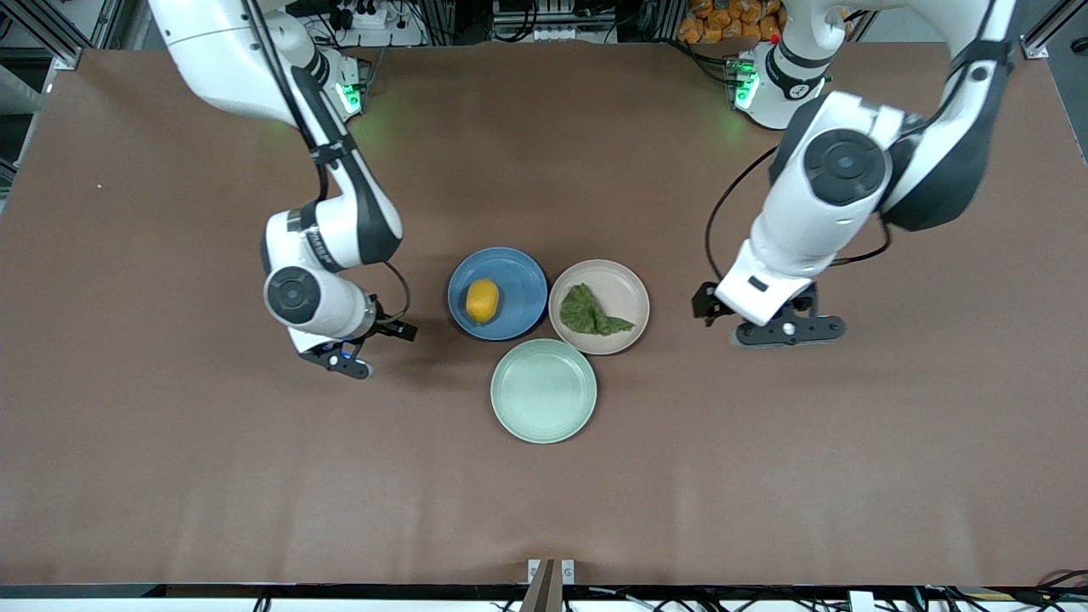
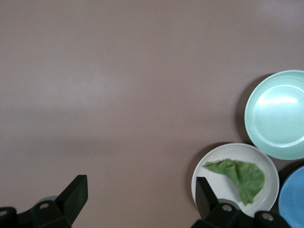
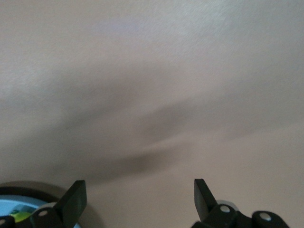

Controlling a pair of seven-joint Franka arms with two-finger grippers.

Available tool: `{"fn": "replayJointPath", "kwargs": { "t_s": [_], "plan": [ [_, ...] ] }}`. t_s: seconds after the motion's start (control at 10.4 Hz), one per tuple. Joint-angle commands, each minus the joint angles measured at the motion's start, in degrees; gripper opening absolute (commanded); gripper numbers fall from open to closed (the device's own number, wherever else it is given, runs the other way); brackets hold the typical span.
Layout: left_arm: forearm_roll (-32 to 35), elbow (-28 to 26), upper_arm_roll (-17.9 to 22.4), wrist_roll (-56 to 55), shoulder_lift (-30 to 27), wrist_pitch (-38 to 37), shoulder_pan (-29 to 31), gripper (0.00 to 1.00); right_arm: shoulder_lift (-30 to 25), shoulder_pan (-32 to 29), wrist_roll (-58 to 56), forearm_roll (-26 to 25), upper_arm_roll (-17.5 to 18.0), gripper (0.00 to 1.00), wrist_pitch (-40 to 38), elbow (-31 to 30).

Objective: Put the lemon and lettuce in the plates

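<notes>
The lemon (image 1: 482,301) lies in the blue plate (image 1: 518,276). The lettuce (image 1: 591,312) lies in the beige-pink plate (image 1: 625,289) beside it. My right gripper (image 1: 348,353) is open and empty over the bare table, toward the right arm's end from the blue plate. My left gripper (image 1: 786,330) is open and empty over the bare table, toward the left arm's end from the beige-pink plate. The left wrist view shows the open left gripper (image 2: 141,187), the lettuce (image 2: 240,173) on its plate (image 2: 223,154) and an edge of the blue plate (image 2: 294,197). The right wrist view shows the open right gripper (image 3: 140,192) and the blue plate's edge (image 3: 12,205).
An empty pale mint-green plate (image 1: 544,391) sits nearer to the front camera than the other two and touches or nearly touches them; it also shows in the left wrist view (image 2: 278,114). The brown table mat (image 1: 170,442) spreads wide around the plates.
</notes>
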Motion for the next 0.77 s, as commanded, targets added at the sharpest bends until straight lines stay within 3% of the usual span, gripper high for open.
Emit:
{"fn": "replayJointPath", "kwargs": {
  "t_s": [0.0, 0.19, 0.39, 0.67],
  "plan": [
    [-4.68, 0.59, -0.29, 9.81, -4.52, -3.95, 5.59, 1.00, -1.90, -3.36, -5.50, -0.18, 0.72, 1.00, -1.63, -0.61],
    [-5.06, 0.59, -0.46, 12.22, -8.04, -7.19, 9.38, 1.00, -2.61, -7.74, -11.22, -0.01, 1.33, 1.00, -3.47, -0.78],
    [-5.06, 0.42, 0.23, 12.22, -11.64, -8.17, 10.28, 1.00, -3.57, -17.04, -14.92, -0.18, 7.63, 1.00, -3.83, -1.66],
    [-5.59, 0.59, 0.15, 13.89, -14.82, -10.89, 13.34, 1.00, -7.87, -22.00, -21.07, -1.75, 9.68, 1.00, -3.22, -7.35]
  ]
}}
